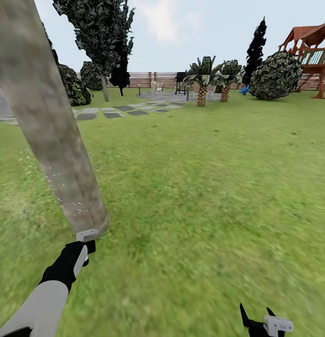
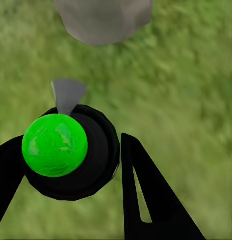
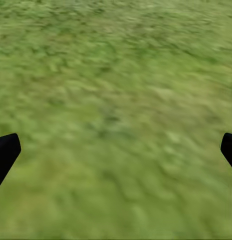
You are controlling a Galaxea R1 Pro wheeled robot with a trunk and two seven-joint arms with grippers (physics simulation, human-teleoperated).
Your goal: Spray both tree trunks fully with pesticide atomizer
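Standing on green grass [image 1: 195,187] close beside a thick, pale grey-brown mottled tree trunk [image 1: 45,121] leaning across the left of the head view. Reaching the left arm forward toward the foot of that trunk, with the left tool [image 1: 86,239] hovering just beside its base. Pinching the pesticide atomizer [image 2: 70,155] between the two black fingers [image 2: 151,195] of the left tool in the left wrist view: a round black body seen from above, capped here by a bright green dome, with a small grey nozzle [image 2: 67,95] pointing toward the grey trunk base [image 2: 103,20] near it. Showing fine pale specks scattered over the lower trunk and the air just beside it in the head view. Keeping the right tool [image 1: 267,323] low at the bottom edge of the head view, well apart from the trunk. Spreading wide the right fingers [image 3: 5,152], with nothing but blurred grass between them in the right wrist view. Showing, farther off, a second tree [image 1: 102,37] with dark jagged leaves near a row of stepping stones [image 1: 125,111], two palm-like plants [image 1: 213,77], a round dark bush [image 1: 276,75], a wooden play structure [image 1: 312,51] and a brown slat fence [image 1: 148,79].
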